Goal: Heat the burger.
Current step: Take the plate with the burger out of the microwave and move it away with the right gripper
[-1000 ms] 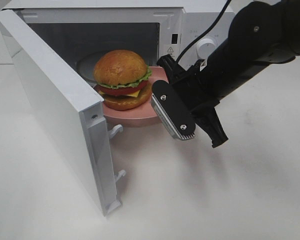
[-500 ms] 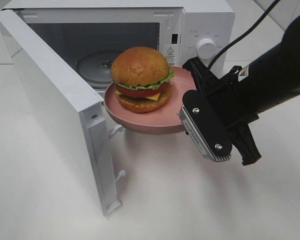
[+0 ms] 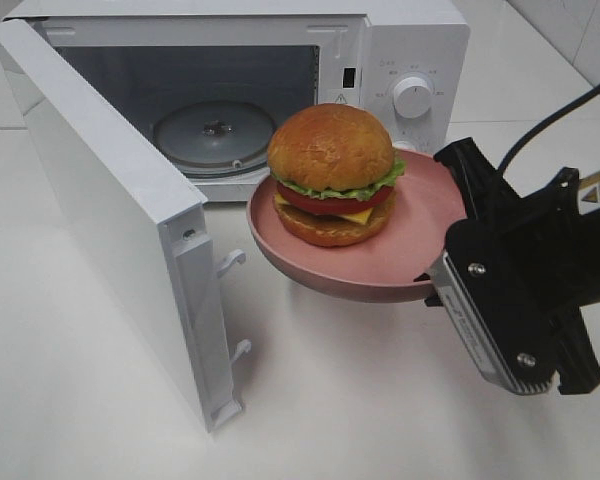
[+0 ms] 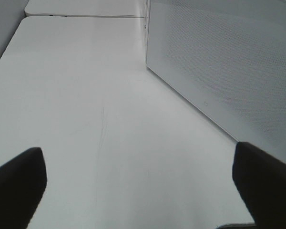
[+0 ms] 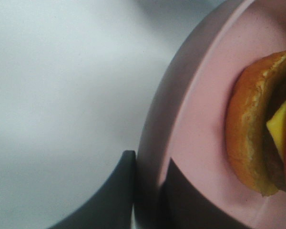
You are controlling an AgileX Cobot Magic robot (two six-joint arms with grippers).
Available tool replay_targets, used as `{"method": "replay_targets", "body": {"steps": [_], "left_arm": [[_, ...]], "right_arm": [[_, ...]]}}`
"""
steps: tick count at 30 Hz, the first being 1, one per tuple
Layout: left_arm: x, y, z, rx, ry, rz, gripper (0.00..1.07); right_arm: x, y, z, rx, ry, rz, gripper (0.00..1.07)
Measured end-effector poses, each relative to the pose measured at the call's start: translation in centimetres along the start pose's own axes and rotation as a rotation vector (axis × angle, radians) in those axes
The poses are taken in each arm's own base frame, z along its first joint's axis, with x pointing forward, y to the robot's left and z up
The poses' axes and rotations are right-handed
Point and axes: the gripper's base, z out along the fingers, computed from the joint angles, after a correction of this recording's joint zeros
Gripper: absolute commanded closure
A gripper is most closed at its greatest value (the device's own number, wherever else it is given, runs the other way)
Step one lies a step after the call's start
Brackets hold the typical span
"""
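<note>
The burger (image 3: 332, 170), with a glossy brown bun, lettuce, tomato and cheese, sits on a shallow pink plate (image 3: 425, 200). The plate hangs above the table in front of the open microwave (image 3: 405, 45). My right gripper (image 3: 442, 262) is shut on the plate's right rim. In the right wrist view its fingers pinch the plate's (image 5: 195, 119) edge, with the burger (image 5: 250, 129) just beyond my right gripper (image 5: 148, 195). My left gripper (image 4: 138, 186) stands open and holds nothing, low over the table beside the microwave door (image 4: 229, 62).
The microwave door (image 3: 100, 200) stands wide open at the left, reaching toward the table's front. Inside lies a bare glass turntable (image 3: 212, 135). A black cable (image 3: 560, 110) runs from my right arm toward the back right.
My right gripper has drawn the plate with the burger out of the microwave's mouth, toward the front right. The turntable now shows fully. The door has not moved.
</note>
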Motion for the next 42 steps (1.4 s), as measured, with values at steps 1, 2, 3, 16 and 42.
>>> {"method": "replay_targets", "body": {"steps": [1,2,3,16,42], "left_arm": [[0.0,0.0,0.0,0.000,0.000,0.000,0.08],[0.0,0.0,0.0,0.000,0.000,0.000,0.08],[0.0,0.0,0.0,0.000,0.000,0.000,0.08],[0.0,0.0,0.0,0.000,0.000,0.000,0.08],[0.0,0.0,0.0,0.000,0.000,0.000,0.08]], "right_arm": [[0.1,0.6,-0.5,0.007,0.007,0.013,1.07],[0.1,0.6,-0.5,0.007,0.007,0.013,1.07],[0.1,0.9,-0.8,0.012,0.010,0.017,1.07],[0.2,4.6,-4.1,0.044,0.039,0.065,1.07],[3.3,8.2,-7.2,0.084,0.383,0.479,1.07]]}}
